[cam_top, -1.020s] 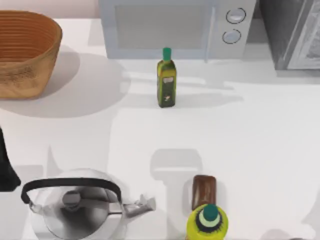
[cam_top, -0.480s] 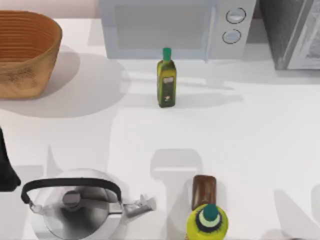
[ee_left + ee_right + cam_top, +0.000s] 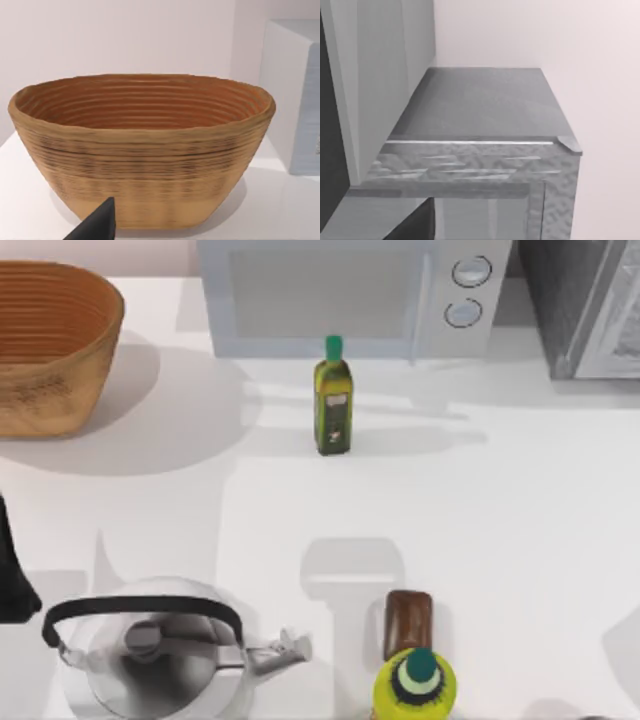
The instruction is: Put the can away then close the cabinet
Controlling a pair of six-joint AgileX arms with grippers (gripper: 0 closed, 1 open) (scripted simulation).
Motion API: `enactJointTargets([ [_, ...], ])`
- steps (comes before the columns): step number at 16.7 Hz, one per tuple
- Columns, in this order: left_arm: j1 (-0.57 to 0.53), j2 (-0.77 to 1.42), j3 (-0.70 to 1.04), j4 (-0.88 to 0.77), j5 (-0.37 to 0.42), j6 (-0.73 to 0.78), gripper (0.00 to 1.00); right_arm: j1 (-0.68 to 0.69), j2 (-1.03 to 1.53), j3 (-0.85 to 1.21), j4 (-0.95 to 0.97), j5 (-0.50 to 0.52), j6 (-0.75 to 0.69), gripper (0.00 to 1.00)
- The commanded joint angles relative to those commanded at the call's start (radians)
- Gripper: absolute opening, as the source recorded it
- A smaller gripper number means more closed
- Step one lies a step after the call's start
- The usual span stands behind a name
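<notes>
Two bottles, a can and a kettle share the white bench [image 3: 520,540] in the top view. The can [image 3: 408,625] is near the front edge, right of centre, just behind the yellow bottle [image 3: 414,686] with the teal cap. It is well apart from the cabinet [image 3: 560,300], whose dark grey body and pale framed door panel fill the far right corner. The green oil bottle [image 3: 333,396] stands upright in front of the microwave [image 3: 350,295]. The woven basket [image 3: 50,350] sits at the far left and the steel kettle [image 3: 150,655] at the front left. My left arm [image 3: 12,575] is a dark shape at the left edge.

From the left wrist, the basket [image 3: 142,155] is close ahead with its ribbed inner wall bare. A dark tip of the left gripper [image 3: 97,225] juts in below it; wide or narrow, I cannot tell.

From the right wrist, the cabinet [image 3: 480,105] is seen from above its flat grey top. A dark bit of the right gripper [image 3: 415,225] shows at the lower edge; I cannot tell its state.
</notes>
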Motion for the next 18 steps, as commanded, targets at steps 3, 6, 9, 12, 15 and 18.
enactJointTargets([
  [3,0.000,0.000,0.000,0.000,0.000,0.000,1.00,0.005,0.002,0.001,0.003,-0.002,0.000,1.00],
  [6,0.000,0.000,0.000,0.000,0.000,0.000,1.00,0.068,-0.009,0.008,0.010,0.039,0.005,1.00],
  [9,0.000,0.000,0.000,0.000,0.000,0.000,1.00,0.221,-0.025,0.018,0.018,0.143,0.010,1.00],
  [12,0.000,0.000,0.000,0.000,0.000,0.000,1.00,0.436,-0.035,0.021,0.017,0.303,0.015,1.00],
  [15,0.000,0.000,0.000,0.000,0.000,0.000,1.00,0.676,-0.037,0.014,0.006,0.509,0.018,1.00],
  [18,0.000,0.000,0.000,0.000,0.000,0.000,1.00,0.911,-0.034,0.002,-0.011,0.743,0.020,1.00],
])
